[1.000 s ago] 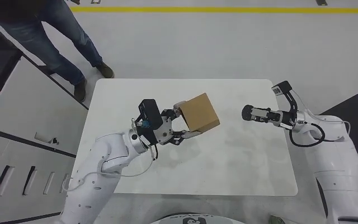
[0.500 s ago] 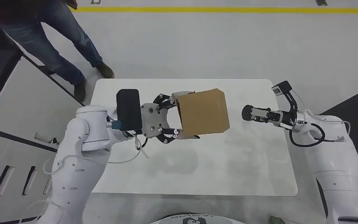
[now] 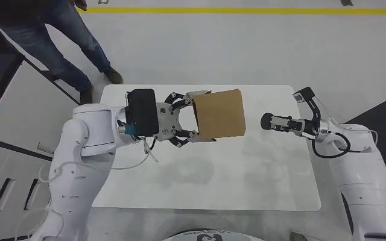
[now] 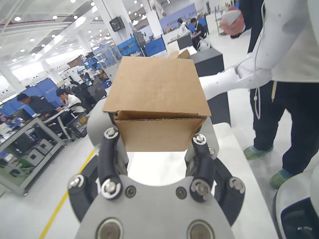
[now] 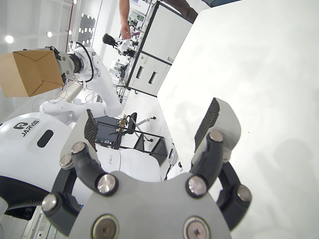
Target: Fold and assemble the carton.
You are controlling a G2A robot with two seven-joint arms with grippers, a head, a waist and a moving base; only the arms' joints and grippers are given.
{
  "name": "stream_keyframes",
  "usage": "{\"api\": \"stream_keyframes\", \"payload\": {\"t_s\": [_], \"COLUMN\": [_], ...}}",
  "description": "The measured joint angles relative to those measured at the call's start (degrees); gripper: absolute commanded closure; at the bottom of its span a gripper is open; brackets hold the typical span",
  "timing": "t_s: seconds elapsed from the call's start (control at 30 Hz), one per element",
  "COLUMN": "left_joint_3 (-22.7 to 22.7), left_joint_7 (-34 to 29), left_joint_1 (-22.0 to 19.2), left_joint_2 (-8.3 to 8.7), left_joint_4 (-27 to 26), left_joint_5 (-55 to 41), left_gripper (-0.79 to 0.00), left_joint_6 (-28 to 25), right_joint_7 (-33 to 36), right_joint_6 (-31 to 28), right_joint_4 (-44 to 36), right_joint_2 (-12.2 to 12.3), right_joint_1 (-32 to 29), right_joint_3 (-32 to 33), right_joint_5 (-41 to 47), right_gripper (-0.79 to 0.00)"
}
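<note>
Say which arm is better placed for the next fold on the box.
Right, probably. The left claw is shut on the box, holding it off the table, so it's busy. The right claw is open, empty and points at the box's free end.

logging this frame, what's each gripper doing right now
Left gripper: shut on the carton, held off the table.
Right gripper: open, holding nothing.

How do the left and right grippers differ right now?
The left gripper is shut on the carton; the right gripper is open and holds nothing. The left gripper is up over the middle of the table, while the right gripper is near its right edge. Both point toward each other.
</note>
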Motion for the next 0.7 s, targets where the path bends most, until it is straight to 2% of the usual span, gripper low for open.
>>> {"api": "stream_keyframes", "payload": {"t_s": [0.23, 0.33, 0.7], "left_joint_3": [-1.3, -1.7, -1.8], "left_joint_7": [-7.9, -8.7, -9.1], "left_joint_1": [-5.1, -5.3, -5.1], "left_joint_2": [1.78, 2.22, 2.27], "left_joint_4": [-0.8, -0.8, -1.5], "left_joint_5": [-9.3, -12.7, -11.7], "left_gripper": [0.0, 0.0, 0.0], "left_joint_6": [0.0, 0.0, 1.1], "right_joint_7": [0.0, 0.0, 0.0], "right_joint_6": [0.0, 0.0, 0.0], "right_joint_4": [0.0, 0.0, 0.0], "right_joint_2": [0.0, 0.0, 0.0], "right_joint_1": [0.0, 0.0, 0.0], "right_joint_3": [0.0, 0.0, 0.0], "right_joint_5": [0.0, 0.0, 0.0], "right_gripper": [-0.785, -0.785, -0.785]}}
